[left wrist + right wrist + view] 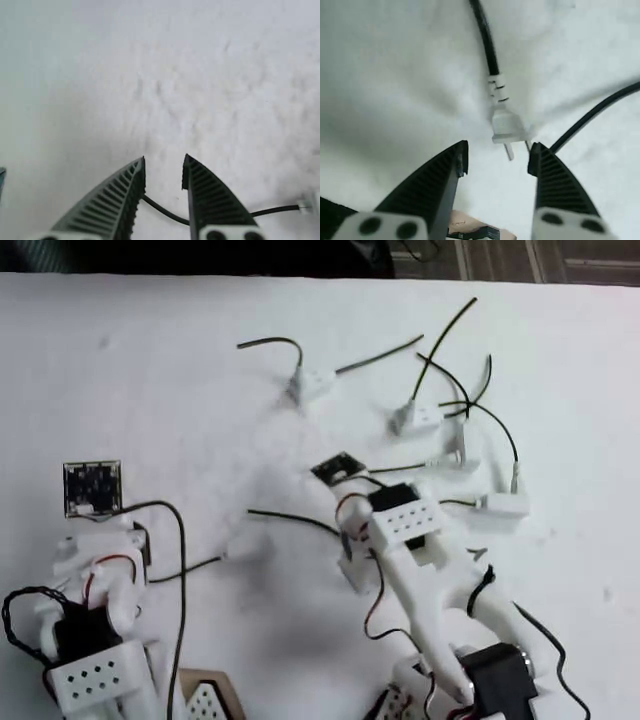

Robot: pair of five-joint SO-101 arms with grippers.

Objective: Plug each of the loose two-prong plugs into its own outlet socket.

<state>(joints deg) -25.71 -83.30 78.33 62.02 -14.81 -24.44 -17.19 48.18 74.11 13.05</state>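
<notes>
The right gripper (498, 147) hangs low over the white table cloth (150, 370) with its jaws apart and nothing between them. A white two-prong plug (507, 125) lies flat just beyond the fingertips, its prongs pointing back toward the gap and one prong close to the nearer dark finger (547, 180). The plug's black cord (485, 40) runs away from it across the cloth, and a second black cord (600, 112) crosses beside it. The left gripper (163, 160) sits near the table's front edge, jaws also parted and holding nothing. A thin black cable (165, 212) passes beneath its fingers toward a small white plug end (310, 206) at the frame's side. In the high view, four white socket pieces lie spread over the far middle of the table, each trailing a black lead: one (310, 385), a second (415, 418), a third (460, 445) and a fourth (500, 503). A black camera circuit board is mounted on the front of the left arm (95, 640); the right arm (430, 580) stretches toward the table's middle
</notes>
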